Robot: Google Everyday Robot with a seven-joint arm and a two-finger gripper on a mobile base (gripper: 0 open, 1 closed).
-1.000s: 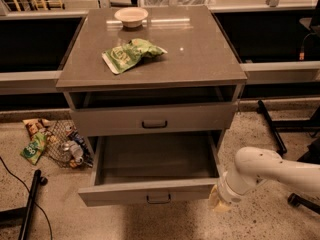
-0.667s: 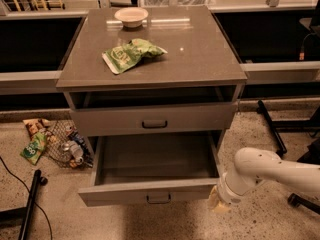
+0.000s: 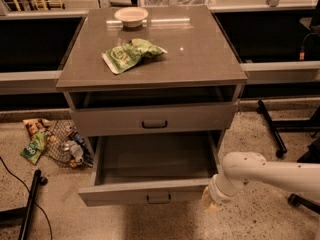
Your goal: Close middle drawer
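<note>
The hand (image 3: 210,204) is seen just beside the right front corner of the middle drawer (image 3: 125,193), which is pulled far out; the hand's spread cannot be told.

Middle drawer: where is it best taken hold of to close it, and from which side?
Grip the middle drawer by the pull handle centred on its flat front, coming from the front, since it stands pulled out. The end effector sits by its right front corner.

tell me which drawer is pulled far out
The middle drawer, the lower of the two fronts in view: its bare inside shows, while the upper drawer sits back in the cabinet. The gripper is beside a front corner of it.
</note>
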